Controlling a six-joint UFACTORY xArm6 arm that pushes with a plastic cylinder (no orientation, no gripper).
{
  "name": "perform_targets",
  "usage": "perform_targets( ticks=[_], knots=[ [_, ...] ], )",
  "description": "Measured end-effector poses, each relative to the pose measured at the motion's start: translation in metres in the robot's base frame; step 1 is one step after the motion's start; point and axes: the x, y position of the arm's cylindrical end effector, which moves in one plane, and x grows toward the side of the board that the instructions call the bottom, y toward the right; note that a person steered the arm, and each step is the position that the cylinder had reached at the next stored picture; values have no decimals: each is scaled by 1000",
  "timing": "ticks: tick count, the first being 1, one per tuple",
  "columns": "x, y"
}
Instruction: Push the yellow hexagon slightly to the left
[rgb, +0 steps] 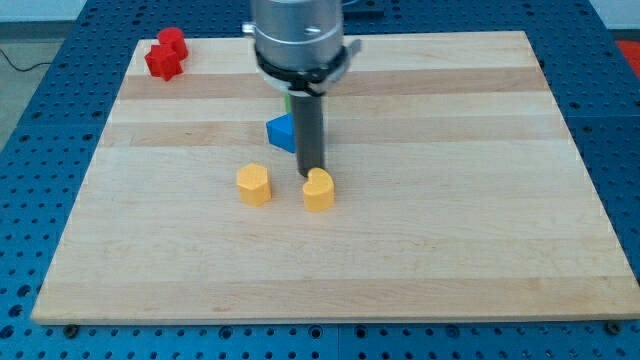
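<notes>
Two small yellow blocks are sitting near the middle of the frame, and I am reading the left one, the yellow hexagon block (254, 184), as the task's thing; the yellow heart-shaped block (318, 190) is lying just to its right, with a clear gap between them. My tip (312, 176) is resting at the heart's upper edge, touching it or very nearly, and well off the hexagon's right side. So I am judging the push as not yet begun: the hexagon is standing free, nothing is bearing on it, and I am still needing to bring the tip round to its right face before nudging it toward the frame's left. The heart is crowding that approach, so I am expecting a tight entry. No jaws are fitted to this arm, only the straight dark rod, so nothing is being held.

Behind the rod a blue block (282, 131) is showing, shape partly hidden, and a sliver of a green block (288, 100) is peeking out above it. Two red blocks (165, 55) are huddling in the upper left corner.

All of it is lying on a pale wooden board (450, 230) with lengthwise grain, set on a blue perforated table (30, 200). Left of the hexagon the board is lying open.
</notes>
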Motion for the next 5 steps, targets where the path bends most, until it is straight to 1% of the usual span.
perform_targets(
  ticks=[1,4,5],
  knots=[
    [2,5],
    [3,-72],
    [3,-86]
  ],
)
